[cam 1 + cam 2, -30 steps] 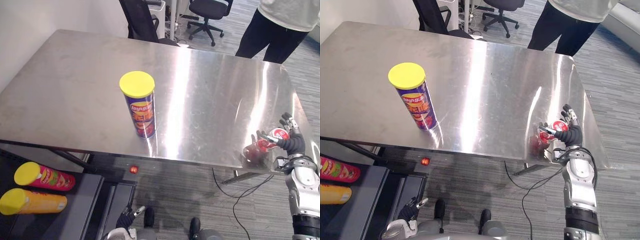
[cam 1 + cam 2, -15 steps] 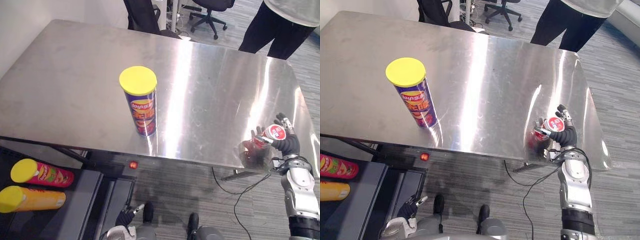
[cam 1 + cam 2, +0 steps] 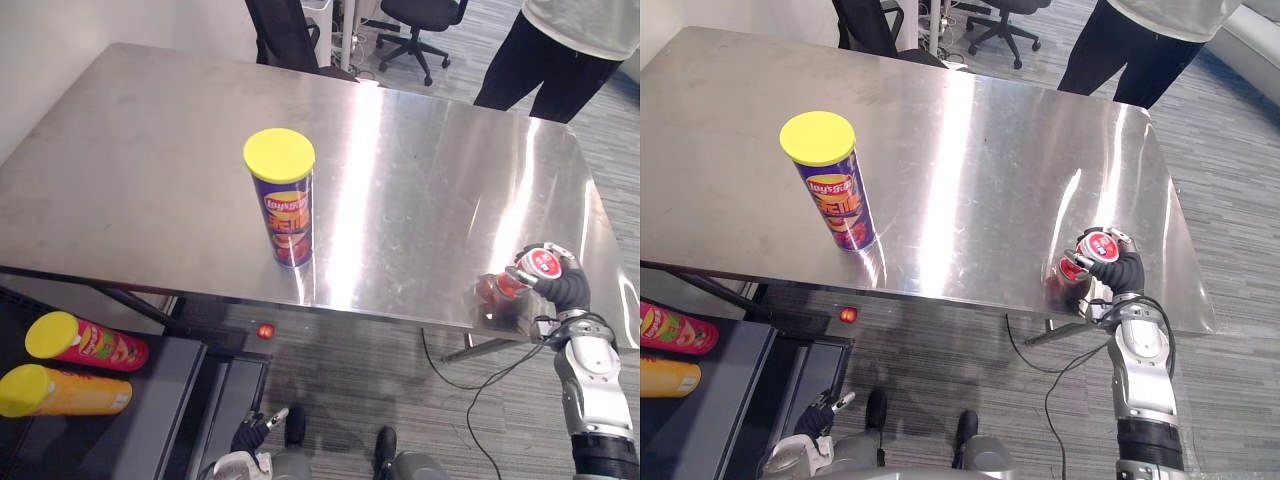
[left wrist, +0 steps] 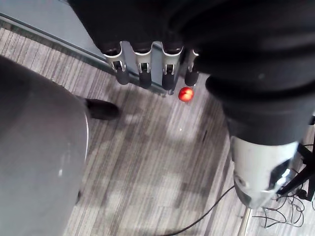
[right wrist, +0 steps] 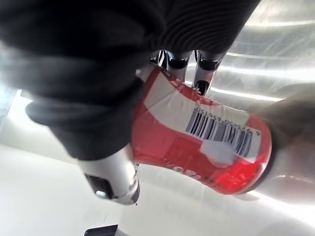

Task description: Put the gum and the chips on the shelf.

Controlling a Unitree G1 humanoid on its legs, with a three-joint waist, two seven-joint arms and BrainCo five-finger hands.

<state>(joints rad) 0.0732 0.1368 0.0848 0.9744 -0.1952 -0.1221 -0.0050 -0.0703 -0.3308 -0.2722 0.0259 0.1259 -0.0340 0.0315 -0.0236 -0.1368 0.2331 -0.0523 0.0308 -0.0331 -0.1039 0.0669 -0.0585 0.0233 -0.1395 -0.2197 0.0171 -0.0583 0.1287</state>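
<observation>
Left eye view: purple chips can (image 3: 285, 215), yellow lid, upright mid-tabletop (image 3: 150, 190). Right hand (image 3: 565, 287) at tabletop's near right edge, clenched around tilted red gum canister (image 3: 535, 265). Shelf (image 3: 160, 420) low at left, red can (image 3: 85, 342) and orange can (image 3: 65, 391) standing on it.
Right eye view: person (image 3: 1140, 50) standing at tabletop's far side; gum canister well apart from chips can.
Left wrist view: left hand (image 4: 144, 69) hanging over striped floor (image 4: 147, 162), fingers straight, grasping nothing.
Right wrist view: fingers (image 5: 206, 64) wrapped round gum canister, barcode label (image 5: 221, 130) showing, close to tabletop.

The right robot hand (image 3: 1122, 270) hides part of the gum tub (image 3: 1090, 246), and the person (image 3: 560, 55) is cropped.
</observation>
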